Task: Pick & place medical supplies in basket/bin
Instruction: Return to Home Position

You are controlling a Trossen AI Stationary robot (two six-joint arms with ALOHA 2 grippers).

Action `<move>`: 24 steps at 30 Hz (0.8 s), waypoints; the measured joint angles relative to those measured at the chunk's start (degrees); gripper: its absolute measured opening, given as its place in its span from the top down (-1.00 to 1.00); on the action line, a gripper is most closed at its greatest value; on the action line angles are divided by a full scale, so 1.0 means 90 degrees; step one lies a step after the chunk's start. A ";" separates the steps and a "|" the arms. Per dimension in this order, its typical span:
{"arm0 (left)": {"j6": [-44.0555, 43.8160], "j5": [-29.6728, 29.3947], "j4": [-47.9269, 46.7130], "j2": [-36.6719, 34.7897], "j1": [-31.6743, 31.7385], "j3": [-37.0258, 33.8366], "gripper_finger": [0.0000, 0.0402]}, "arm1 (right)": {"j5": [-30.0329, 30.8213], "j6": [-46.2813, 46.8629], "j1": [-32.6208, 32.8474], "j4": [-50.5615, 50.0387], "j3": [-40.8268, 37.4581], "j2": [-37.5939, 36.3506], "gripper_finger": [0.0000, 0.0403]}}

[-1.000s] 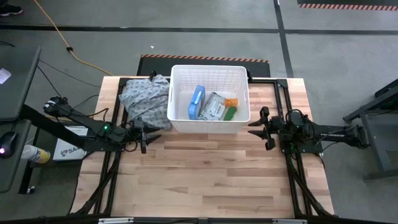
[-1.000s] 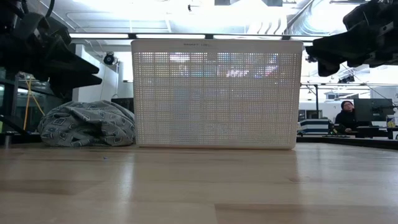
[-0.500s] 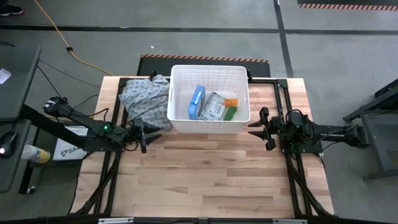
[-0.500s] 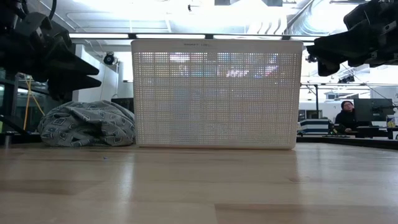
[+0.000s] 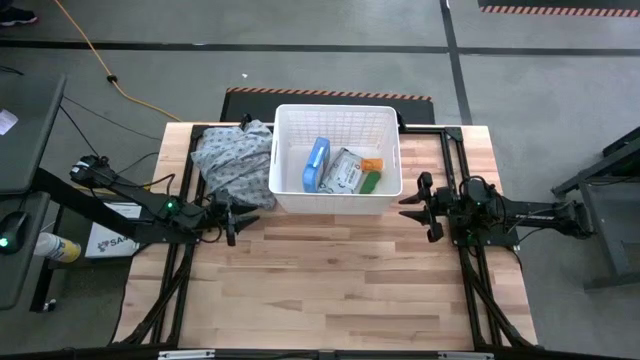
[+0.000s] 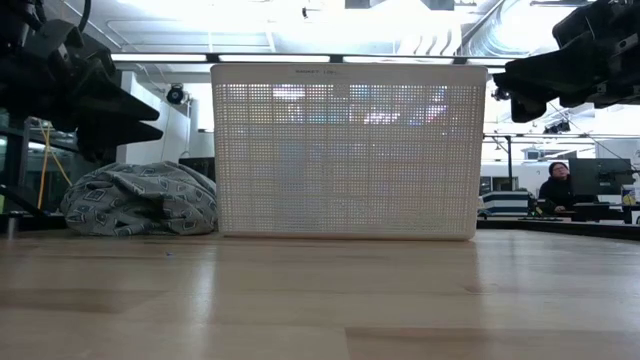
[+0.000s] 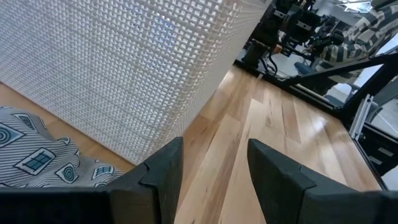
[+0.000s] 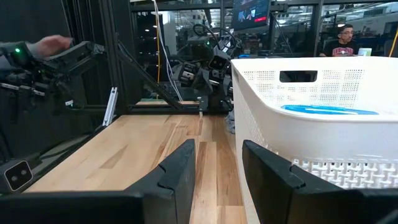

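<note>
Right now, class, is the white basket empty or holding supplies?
Holding supplies: the high view shows a blue-white packet, a grey-white pack, a green bar and an orange item inside the white basket.

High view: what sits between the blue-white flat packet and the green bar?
A larger grey-white soft pack, lying between them inside the white gridded plastic basket. The high view shows it.

Basket (image 5: 337,108): on table (image 5: 330,290), between left gripper (image 5: 245,213) and right gripper (image 5: 408,207), just ahead of both sets of jaws.
Cloth (image 5: 233,160): on table, just beside basket, off to the side of the left jaws.
Flat packet (image 5: 317,165): in basket, end nearer left jaws.
Soft pack (image 5: 344,172): in basket, mid-floor, beside packet.
Vial (image 5: 371,164): in basket, end nearer right jaws.
Bar (image 5: 371,182): just beside vial, closer to right jaws.
</note>
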 joint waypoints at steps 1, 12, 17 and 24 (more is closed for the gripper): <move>0.0000 0.0001 0.0000 0.0000 0.0000 0.0000 -0.05 | 0.0000 0.0000 0.0000 0.0000 0.0000 0.0000 0.38; -0.0004 0.0003 -0.0255 -0.0153 0.0000 0.0000 -0.05 | -0.0002 -0.0002 0.0000 0.0000 -0.0002 0.0000 0.38; -0.0005 0.0008 -0.0330 -0.0365 0.0000 0.0000 -0.05 | -0.0002 -0.0002 0.0000 0.0000 -0.0002 0.0000 0.38; -0.0005 0.0011 -0.0328 -0.1034 0.0002 0.0000 -0.05 | -0.0002 -0.0002 0.0000 0.0000 -0.0002 0.0000 0.38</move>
